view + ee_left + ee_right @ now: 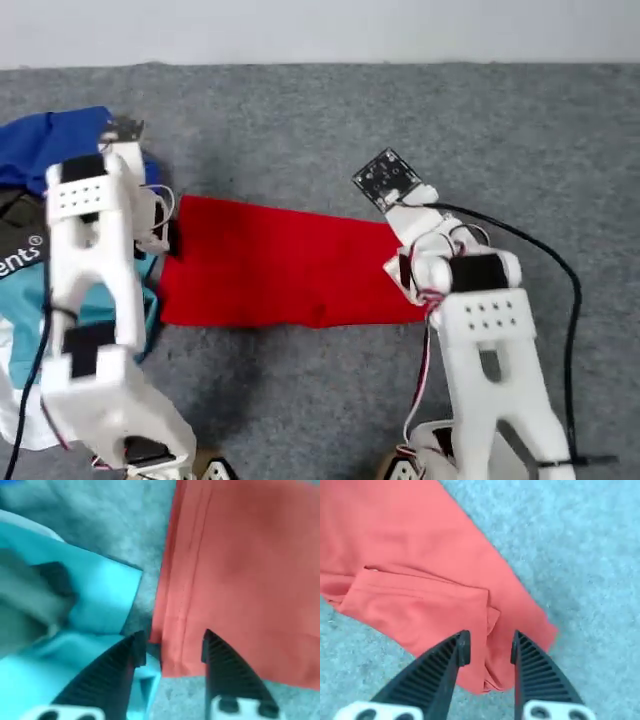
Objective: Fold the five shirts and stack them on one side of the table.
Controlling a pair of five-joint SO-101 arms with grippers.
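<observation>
While the red shirt [280,265] lies on the bench [400,120], the left claw [173,639] gapes over its end beside a teal shirt [100,595], and the right claw [490,637] gapes over the other end.

My left arm [95,260] and right arm [485,320], both bent forward, wrists tipped down.
My left tool [173,645] has jaws partly open; my right tool [490,642] has jaws parted, somewhat narrower.
</observation>
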